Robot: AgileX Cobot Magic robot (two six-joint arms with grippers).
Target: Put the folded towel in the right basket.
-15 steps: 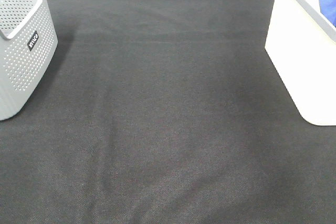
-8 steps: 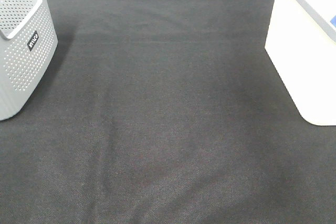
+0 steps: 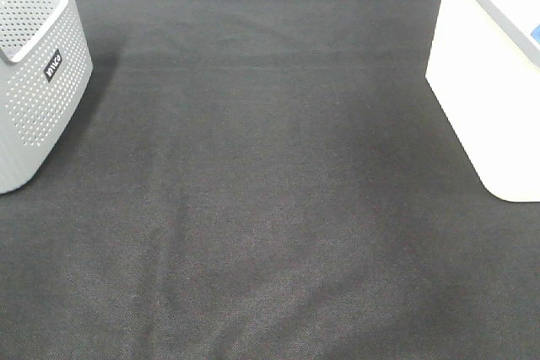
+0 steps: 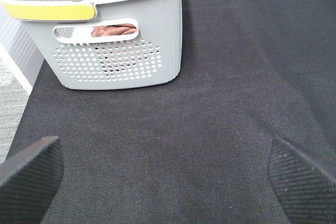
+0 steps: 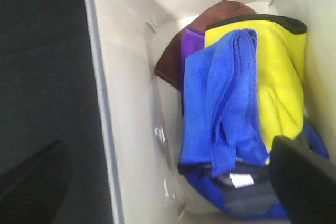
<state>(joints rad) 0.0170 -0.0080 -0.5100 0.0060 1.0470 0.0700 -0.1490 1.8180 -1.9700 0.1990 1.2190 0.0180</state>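
The folded blue towel [image 5: 226, 98] lies inside the white right basket [image 5: 126, 77], on top of a yellow towel [image 5: 278, 72] with purple and brown ones beneath. My right gripper [image 5: 168, 182] hangs above the basket, open and empty, with one finger [image 5: 31, 177] outside the wall and the other [image 5: 307, 182] over the towels. In the exterior high view only a blue sliver [image 3: 537, 34] shows in the white basket [image 3: 481, 99]. My left gripper [image 4: 168, 182] is open and empty over the black cloth, in front of the grey basket. Neither gripper shows in the exterior high view.
A grey perforated basket [image 3: 38, 99] stands at the left edge; the left wrist view shows its wall [image 4: 115, 61], its yellow-trimmed rim and a reddish towel [image 4: 113, 30] inside. A black cloth [image 3: 270, 191] covers the table between the baskets.
A second ago a larger blue patch of towel showed at the top of the white basket in the exterior high view. Now only a small blue sliver remains there.
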